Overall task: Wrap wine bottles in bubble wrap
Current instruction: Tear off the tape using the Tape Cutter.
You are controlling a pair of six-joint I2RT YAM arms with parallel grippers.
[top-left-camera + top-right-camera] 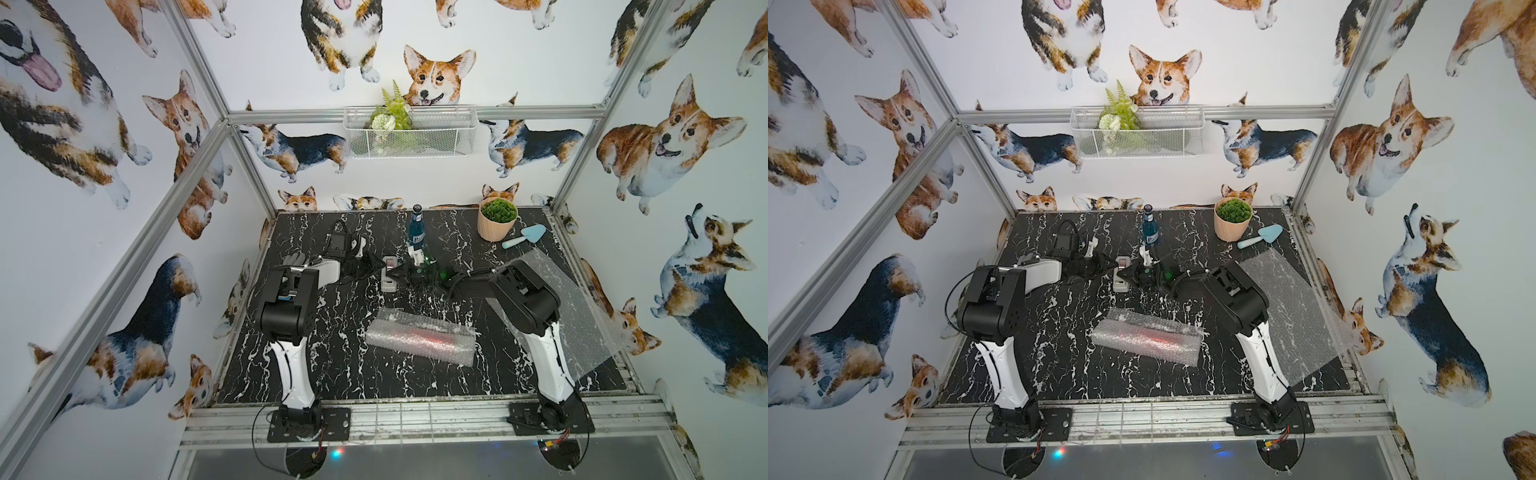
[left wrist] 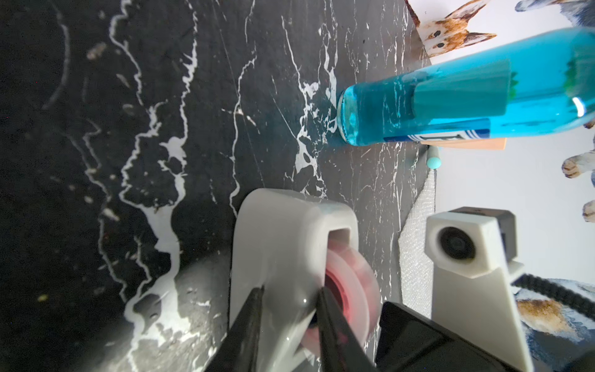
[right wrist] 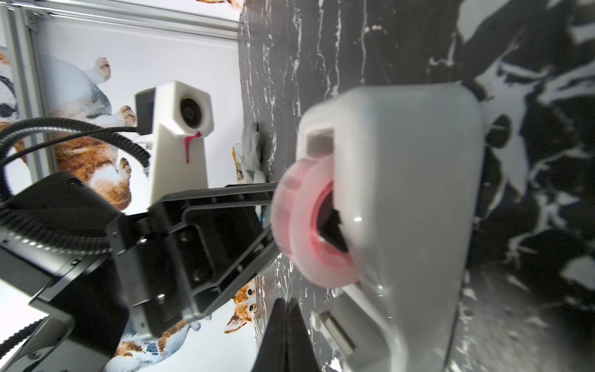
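**A:** What has the left gripper (image 2: 291, 290) got?

**B:** It is clamped on the white plastic tape dispenser (image 2: 280, 238). One finger is outside the wall and the other is in by the pink-cored roll of clear tape (image 2: 351, 290).

**A:** And the right gripper (image 3: 286, 306)?

**B:** Its jaws are pressed together just to the right of the dispenser, by the cutter end. I can't tell whether a tape end is pinched between them.

**A:** Where are the bottles?

**B:** The translucent blue glass bottle with dark cap and white label (image 1: 415, 232) stands upright and bare just beyond the dispenser, toward the far edge of the black marble-patterned table (image 1: 332, 374). The red-pink glass bottle (image 1: 432, 334) lies rolled in a clear bubble-wrap sheet (image 1: 386, 328) mid-table, nearer than both grippers. A second clear bubble-wrap sheet (image 1: 582, 307) lies at the right, with its edge past the table's side.

**A:** How will they handle?

**B:** I'd judge the blue bottle to be rigid, smooth, slippery and breakable, with some weight, so it is best held around the lower body with a gentle squeeze. The wrap looks light and floppy, so take it by a corner. The roll will likely spring open until it is taped.
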